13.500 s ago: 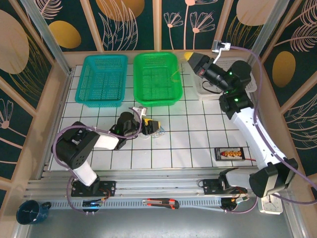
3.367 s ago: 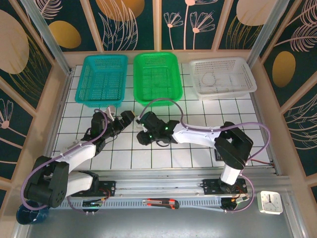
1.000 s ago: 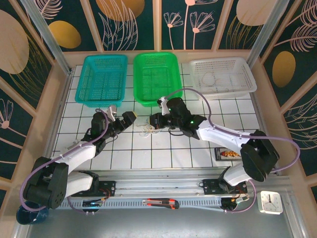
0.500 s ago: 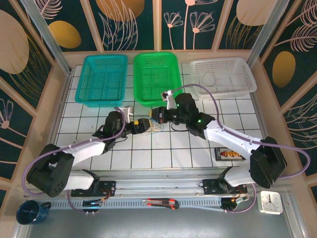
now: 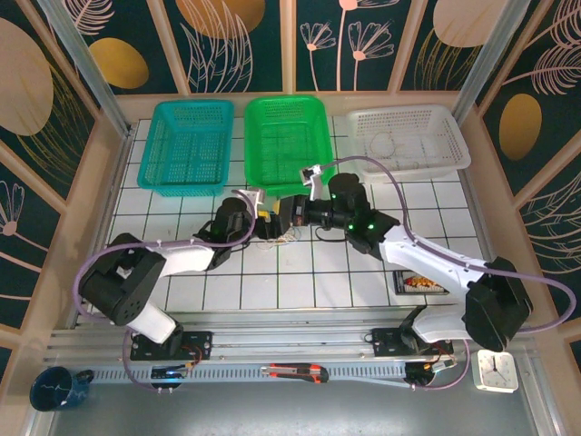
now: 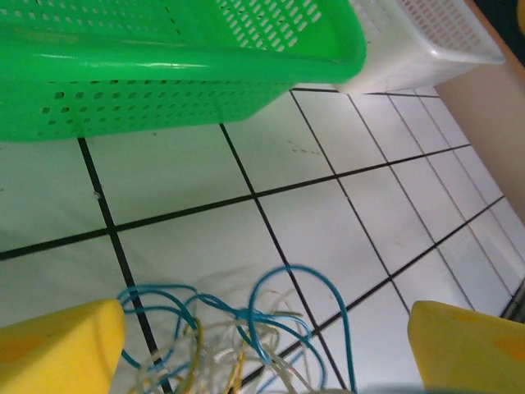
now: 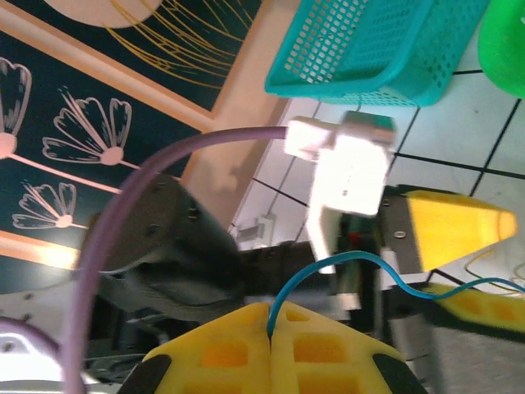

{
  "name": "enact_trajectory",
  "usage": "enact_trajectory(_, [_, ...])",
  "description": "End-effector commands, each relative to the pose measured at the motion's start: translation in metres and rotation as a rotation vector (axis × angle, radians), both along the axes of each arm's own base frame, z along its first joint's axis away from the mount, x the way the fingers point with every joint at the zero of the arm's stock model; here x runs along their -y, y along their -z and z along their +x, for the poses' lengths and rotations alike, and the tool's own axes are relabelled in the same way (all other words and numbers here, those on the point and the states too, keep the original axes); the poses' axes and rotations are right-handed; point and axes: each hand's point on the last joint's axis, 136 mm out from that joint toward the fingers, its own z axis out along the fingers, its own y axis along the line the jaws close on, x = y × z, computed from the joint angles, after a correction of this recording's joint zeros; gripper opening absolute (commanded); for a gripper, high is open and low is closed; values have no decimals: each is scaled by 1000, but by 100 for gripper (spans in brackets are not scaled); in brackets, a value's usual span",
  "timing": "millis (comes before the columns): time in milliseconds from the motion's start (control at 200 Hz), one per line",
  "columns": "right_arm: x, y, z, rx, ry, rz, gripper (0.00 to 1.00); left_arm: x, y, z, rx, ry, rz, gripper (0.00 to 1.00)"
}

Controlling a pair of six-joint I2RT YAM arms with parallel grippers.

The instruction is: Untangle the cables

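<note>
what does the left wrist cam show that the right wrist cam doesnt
Left wrist, not right wrist: the white basket and the tangle of cables lying on the table between the open left gripper fingers.
Right wrist, not left wrist: the teal basket and the right gripper shut on a blue cable.
Both: the green basket, blue cable and a yellow left-gripper finger.
</note>
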Motion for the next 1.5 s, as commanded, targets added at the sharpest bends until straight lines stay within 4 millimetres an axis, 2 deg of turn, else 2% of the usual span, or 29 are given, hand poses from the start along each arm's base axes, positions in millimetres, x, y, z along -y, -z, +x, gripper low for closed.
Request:
enact_trajectory(0, [3, -63, -7, 94, -21, 138, 0, 6, -1, 9, 45, -5, -10, 77])
enact_trajectory(85, [5, -92, -10, 139, -29, 175, 0, 5, 13, 4, 16, -1, -7, 67])
enact_trajectory(170, [9, -124, -14, 190, -38, 215, 0, 2, 25, -2, -10, 0, -5, 62])
enact_trajectory(405, [27, -199, -23, 331, -29, 313, 0, -5, 38, -13, -40, -8, -15, 61])
enact_trajectory(611, [44, -240, -28, 419, -2, 361, 0, -4, 39, -15, -44, 1, -21, 61])
enact_trajectory(846, [62, -258, -26, 470, 44, 369, 0, -2, 36, -15, -44, 6, -29, 61])
enact_trajectory(946, [72, -273, -28, 504, 63, 380, 0, -2, 36, -15, -46, 9, -29, 61])
enact_trajectory(1081, [81, -279, -22, 527, 94, 366, 0, 1, 30, -15, -43, 17, -40, 66])
enact_trajectory(1236, [86, -269, -9, 515, 123, 338, 0, 9, 7, -12, -23, 41, -78, 77])
enact_trajectory(1376, [92, -258, 7, 502, 162, 312, 0, 16, -25, -7, 5, 51, -135, 87])
enact_trajectory(1456, [87, -250, 11, 482, 151, 308, 0, 16, -43, -4, 24, 38, -158, 93])
enact_trajectory(1496, [93, -247, 22, 477, 171, 301, 0, 16, -51, -3, 30, 31, -163, 95])
